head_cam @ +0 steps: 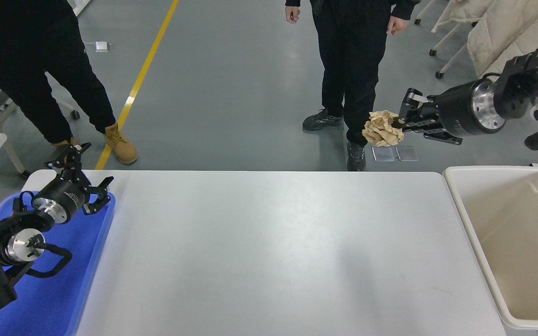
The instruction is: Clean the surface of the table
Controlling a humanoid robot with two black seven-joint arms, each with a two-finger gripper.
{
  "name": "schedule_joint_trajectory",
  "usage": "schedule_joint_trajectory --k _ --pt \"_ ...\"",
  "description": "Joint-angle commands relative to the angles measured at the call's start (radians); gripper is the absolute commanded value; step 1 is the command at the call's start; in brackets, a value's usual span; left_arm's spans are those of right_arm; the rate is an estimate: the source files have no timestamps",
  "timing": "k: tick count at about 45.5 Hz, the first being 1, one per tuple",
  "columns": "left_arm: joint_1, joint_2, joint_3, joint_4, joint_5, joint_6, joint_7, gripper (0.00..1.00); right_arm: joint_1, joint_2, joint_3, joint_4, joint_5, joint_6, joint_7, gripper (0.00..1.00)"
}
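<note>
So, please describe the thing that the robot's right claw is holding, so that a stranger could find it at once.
Start at the cream bin at the right end of the white table surface, and look above it to the black right arm. Its right claw grips a crumpled ball of tan paper, held in the air. It is the only wrinkled, light brown thing in view.

A robot lab or test hall — grey sealed floor (231, 93) with a yellow line (140, 77), wheeled chairs (456, 60) pushed aside, two people (353, 60) standing watching a white surface (269, 252).
</note>
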Motion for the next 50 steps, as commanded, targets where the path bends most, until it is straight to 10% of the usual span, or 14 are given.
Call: schedule_joint_trajectory --k 1,50 --pt "-0.001 0.000 0.000 0.000 0.000 0.000 0.000 1.00 0.116 -0.090 -0.017 0.013 -0.009 0.109 -0.025 0.00" --pt "0.001 0.000 0.001 0.000 0.000 0.000 0.000 1.00 -0.462 -0.136 0.015 -0.553 -0.087 -0.072 0.021 0.00"
